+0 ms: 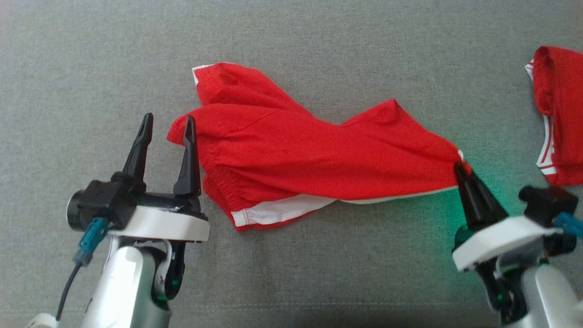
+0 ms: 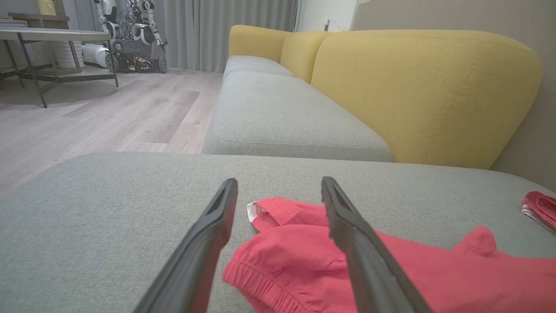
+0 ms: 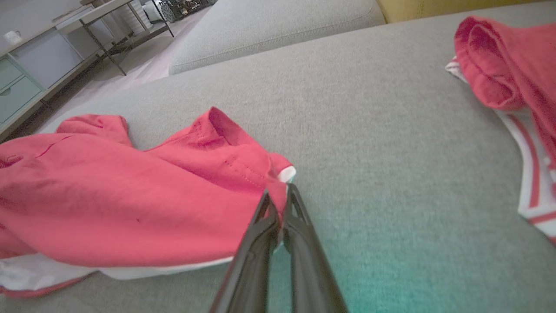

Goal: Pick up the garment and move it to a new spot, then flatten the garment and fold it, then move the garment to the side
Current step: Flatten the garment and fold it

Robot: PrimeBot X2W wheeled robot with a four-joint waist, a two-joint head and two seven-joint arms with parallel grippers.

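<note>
Garment (image 1: pixel 291 155) — red, white-trimmed — pinched at its near right corner by right hand (image 1: pixel 461 169), fingers pressed together on the cloth. Left hand (image 1: pixel 167 124) spread wide at the waistband end, gripping nothing. Rest sprawled crumpled across grey cushion (image 1: pixel 319 282); farther right, second red piece (image 1: pixel 558 114), lying apart.

The grey sofa cushion (image 1: pixel 91 54) carries a rumpled red garment (image 1: pixel 296 155) at centre and a second red cloth (image 1: pixel 560 114) at three o'clock.

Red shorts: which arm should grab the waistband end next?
Probably left. The left gripper stands open beside that end of the shorts; the right gripper is shut on the opposite corner.
</note>
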